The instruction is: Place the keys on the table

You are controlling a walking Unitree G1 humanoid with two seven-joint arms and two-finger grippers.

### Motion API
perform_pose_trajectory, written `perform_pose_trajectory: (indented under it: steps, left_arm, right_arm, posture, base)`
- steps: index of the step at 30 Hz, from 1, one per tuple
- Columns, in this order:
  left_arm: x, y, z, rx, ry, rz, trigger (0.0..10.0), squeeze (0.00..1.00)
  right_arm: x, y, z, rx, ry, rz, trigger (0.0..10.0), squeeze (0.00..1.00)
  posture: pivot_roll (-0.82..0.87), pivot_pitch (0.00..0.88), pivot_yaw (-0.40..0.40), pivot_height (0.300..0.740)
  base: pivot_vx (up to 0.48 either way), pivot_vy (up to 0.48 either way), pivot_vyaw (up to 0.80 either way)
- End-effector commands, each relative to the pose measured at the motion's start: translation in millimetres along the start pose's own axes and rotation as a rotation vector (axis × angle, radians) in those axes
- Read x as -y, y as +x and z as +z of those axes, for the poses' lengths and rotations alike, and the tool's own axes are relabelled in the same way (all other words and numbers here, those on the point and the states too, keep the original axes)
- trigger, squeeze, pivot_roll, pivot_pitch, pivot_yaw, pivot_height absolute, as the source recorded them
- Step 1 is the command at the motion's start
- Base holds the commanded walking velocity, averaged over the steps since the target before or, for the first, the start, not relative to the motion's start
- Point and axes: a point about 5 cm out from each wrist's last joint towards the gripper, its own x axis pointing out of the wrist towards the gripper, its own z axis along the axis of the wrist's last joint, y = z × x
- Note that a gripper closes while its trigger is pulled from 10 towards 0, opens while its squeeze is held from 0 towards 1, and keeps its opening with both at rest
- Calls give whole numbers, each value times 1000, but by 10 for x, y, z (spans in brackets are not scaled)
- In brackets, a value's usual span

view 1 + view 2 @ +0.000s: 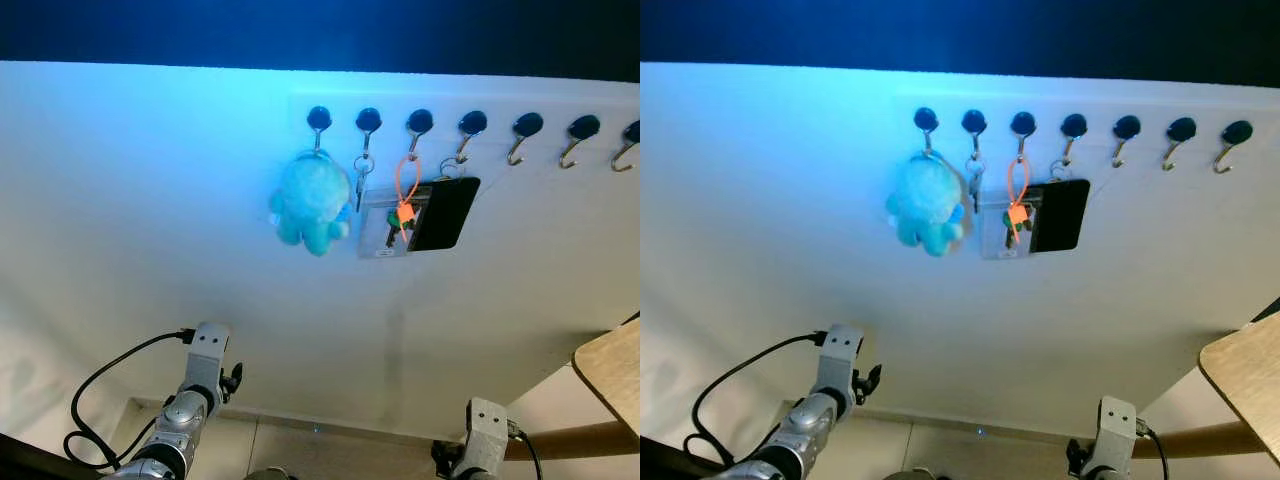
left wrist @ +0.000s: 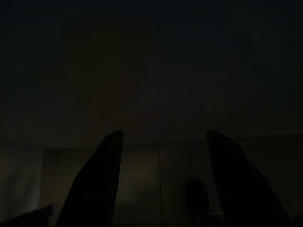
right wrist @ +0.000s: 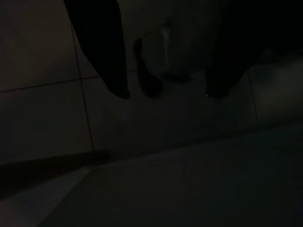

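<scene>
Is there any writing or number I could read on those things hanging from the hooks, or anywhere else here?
None can be read.
The clear tag hanging among the keys carries small marks, too blurred to read.
The black card, the blue plush toy and the orange loop show no writing.
Both wrist views are too dark to tell.

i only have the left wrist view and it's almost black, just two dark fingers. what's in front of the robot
Observer: A white wall with a row of black hooks; several things hang on the left ones.
Operator: are the keys there
Observer: Yes, a key hangs on the second hook, beside a blue plush toy; an orange loop and a black card hang further right.
Operator: where's the table
Observer: A wooden table corner shows low on the right.
Operator: is the right hand empty
Observer: The right hand is open over floor tiles, holding nothing.
</scene>
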Motion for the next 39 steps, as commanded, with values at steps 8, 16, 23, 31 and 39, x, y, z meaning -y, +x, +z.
perform_pose_trajectory:
  steps: [8,16,23,31,39]
  left_arm:
    - [-9,-24,-46,1,-8,-3,10000,0]
    - [52,-17,-16,18,77,-55,10000,0]
    - [25,-20,-14,23,41,-38,10000,0]
    - [34,-22,-4,32,68,-54,10000,0]
    - [63,-22,0,36,133,-74,10000,86]
  right_arm:
    - [-58,-6,-57,-13,12,7,10000,0]
    - [-84,-3,-57,-12,19,10,10000,0]
    - [-103,-9,-87,-17,27,11,10000,0]
    - [-99,-26,-139,-25,38,7,10000,0]
    - [-99,-29,-149,-25,46,1,10000,0]
  posture:
    - [19,43,34,740]
    - [23,51,32,740]
    - [23,55,36,740]
    - [19,61,40,740]
    - [19,54,46,740]
  base:
    - [0,0,0]
    - [0,-274,0]
    - [0,-248,0]
    - [0,0,0]
    - [0,-480,0]
